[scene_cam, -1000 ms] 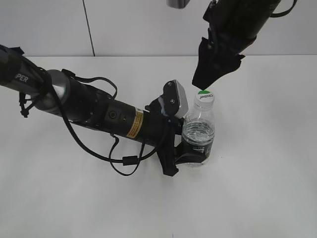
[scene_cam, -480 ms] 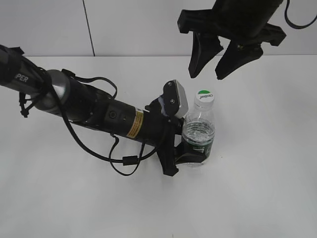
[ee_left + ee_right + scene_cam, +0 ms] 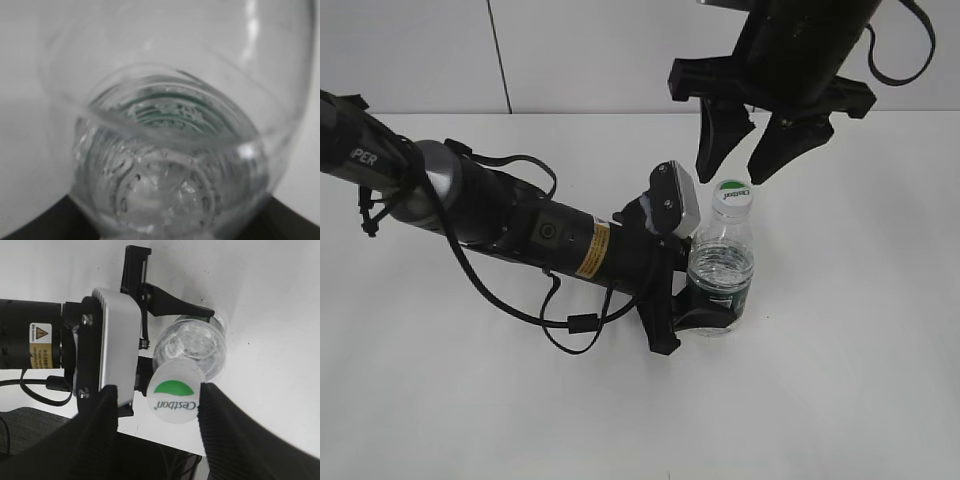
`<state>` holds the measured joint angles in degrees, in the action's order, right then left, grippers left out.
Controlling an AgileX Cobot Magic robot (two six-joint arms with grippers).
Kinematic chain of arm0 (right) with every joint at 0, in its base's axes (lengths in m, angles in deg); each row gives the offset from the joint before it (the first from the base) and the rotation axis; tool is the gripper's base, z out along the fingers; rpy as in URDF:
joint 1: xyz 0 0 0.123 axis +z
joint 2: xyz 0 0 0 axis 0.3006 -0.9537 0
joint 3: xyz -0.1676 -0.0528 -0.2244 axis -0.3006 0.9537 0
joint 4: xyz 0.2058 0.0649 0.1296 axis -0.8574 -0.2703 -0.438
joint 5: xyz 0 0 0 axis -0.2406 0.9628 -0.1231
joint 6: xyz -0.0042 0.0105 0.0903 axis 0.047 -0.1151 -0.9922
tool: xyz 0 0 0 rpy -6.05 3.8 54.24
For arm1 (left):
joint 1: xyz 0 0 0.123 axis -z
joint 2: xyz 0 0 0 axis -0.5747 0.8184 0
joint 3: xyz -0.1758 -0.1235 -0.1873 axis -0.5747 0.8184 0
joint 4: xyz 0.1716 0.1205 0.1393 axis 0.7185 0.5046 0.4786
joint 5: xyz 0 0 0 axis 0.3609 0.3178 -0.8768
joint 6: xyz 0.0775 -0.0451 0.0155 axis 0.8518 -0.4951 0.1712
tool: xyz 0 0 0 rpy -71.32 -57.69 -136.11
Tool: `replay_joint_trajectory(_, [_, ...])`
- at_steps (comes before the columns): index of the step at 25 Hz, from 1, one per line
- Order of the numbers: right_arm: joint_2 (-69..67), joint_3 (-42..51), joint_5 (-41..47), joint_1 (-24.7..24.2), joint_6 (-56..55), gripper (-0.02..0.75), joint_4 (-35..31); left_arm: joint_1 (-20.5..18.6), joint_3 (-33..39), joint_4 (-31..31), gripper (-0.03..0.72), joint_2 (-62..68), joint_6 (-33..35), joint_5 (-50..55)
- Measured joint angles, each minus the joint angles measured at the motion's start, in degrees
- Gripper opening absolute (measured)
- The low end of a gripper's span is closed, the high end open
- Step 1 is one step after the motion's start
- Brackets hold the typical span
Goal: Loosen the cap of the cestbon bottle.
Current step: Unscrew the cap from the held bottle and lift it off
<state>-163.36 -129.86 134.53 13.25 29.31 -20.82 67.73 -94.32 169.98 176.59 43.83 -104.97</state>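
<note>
The cestbon bottle [image 3: 722,275] stands upright on the white desk [image 3: 860,380], near the middle. The left end effector [image 3: 705,312] is closed around the low part of the bottle, at the dark green label, and holds it in place. In the left wrist view the bottle fills almost the whole picture, so it sits very close in that grip.

The cap [image 3: 732,195] is on top of the bottle. It looks screwed on, and I see no gap under it, though I cannot tell if it has been turned at all.

The right end effector [image 3: 750,160] hangs just above the cap with its two fingers spread apart. In the right wrist view, the fingers [image 3: 102,410] sit on either side of the cap [image 3: 173,396] but do not touch it.

So I think the holding part is done. The twisting part is left. The right end effector would need to come down, squeeze the cap, and turn it.
</note>
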Motion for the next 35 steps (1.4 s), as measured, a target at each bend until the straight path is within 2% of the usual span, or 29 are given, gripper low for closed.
replay_joint_trajectory(6, [0.0,0.46,0.05,0.0,-1.24,0.398,3.19,0.0,0.0,0.0,0.414,0.0,0.0,0.06])
replay_joint_trajectory(28, [-2.95,1.58,0.1,0.0,-1.69,0.398,1.96,0.0,-0.02,-0.02,0.414,0.0,0.0,0.16])
replay_joint_trajectory(32, [-2.94,1.58,0.1,0.0,-1.69,0.377,1.7,0.0,-0.02,-0.02,0.414,0.0,0.0,0.16])
replay_joint_trajectory(35, [-2.94,1.58,0.1,0.0,-1.69,0.333,1.39,0.0,-0.02,-0.02,0.414,0.0,0.0,0.16])
